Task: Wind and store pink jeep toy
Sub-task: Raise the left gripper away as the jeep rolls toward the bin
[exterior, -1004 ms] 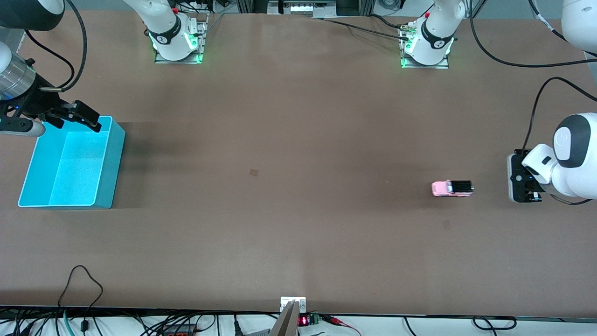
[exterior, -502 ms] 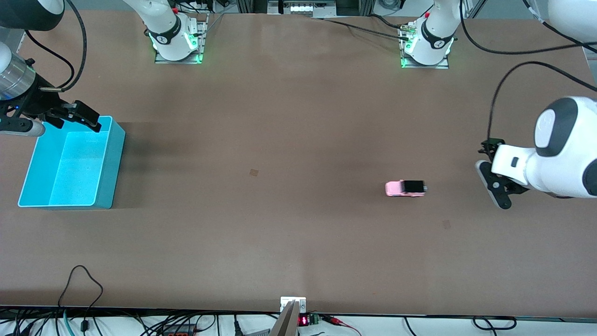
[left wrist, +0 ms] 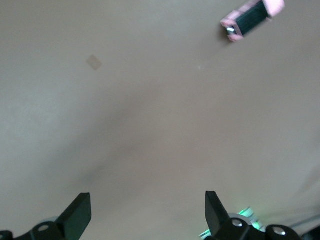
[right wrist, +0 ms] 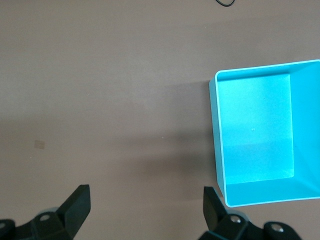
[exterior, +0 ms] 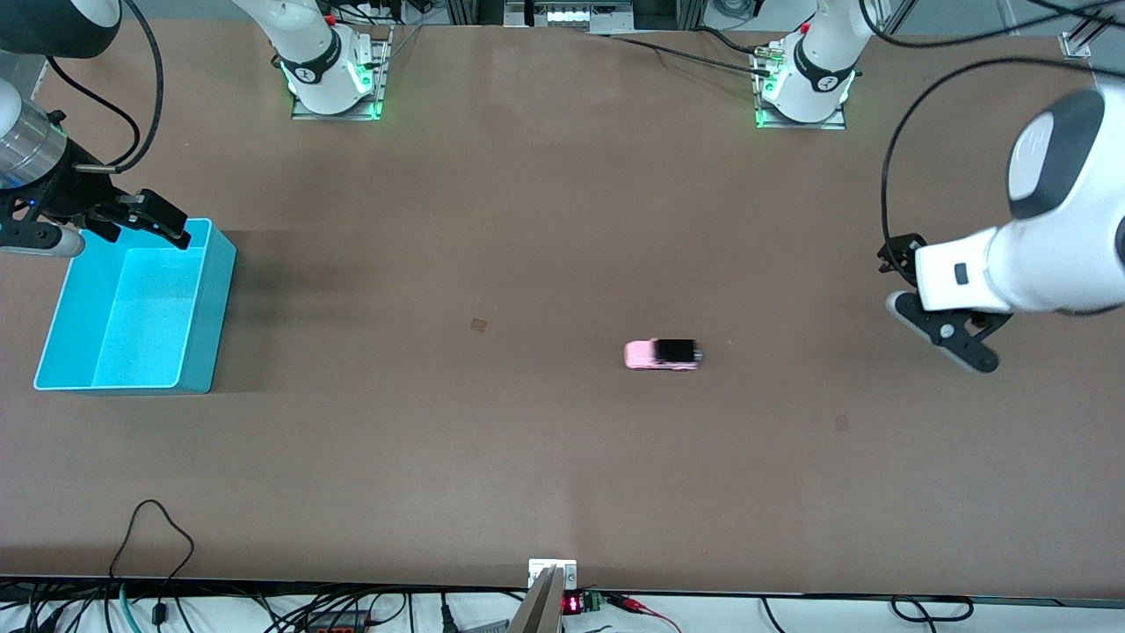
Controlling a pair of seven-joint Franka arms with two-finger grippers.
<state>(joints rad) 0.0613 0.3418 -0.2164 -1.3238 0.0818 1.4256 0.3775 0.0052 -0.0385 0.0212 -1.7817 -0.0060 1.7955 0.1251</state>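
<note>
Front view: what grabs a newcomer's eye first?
The pink jeep toy, alone on the brown table near the middle and free of both arms. Next the bright blue bin at the right arm's end, with the open right tool over its rim. The open left tool hangs over the left arm's end.

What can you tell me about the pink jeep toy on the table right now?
The pink jeep toy is a tiny boxy pale-pink car, plastic by its look, with a black roof panel and small dark wheels. It stands upright on its wheels on the bare brown table, about mid-table, toward the left arm's end. It looks slightly smeared, as if rolling. Nothing touches it but the tabletop; neither claw is near it.
</note>
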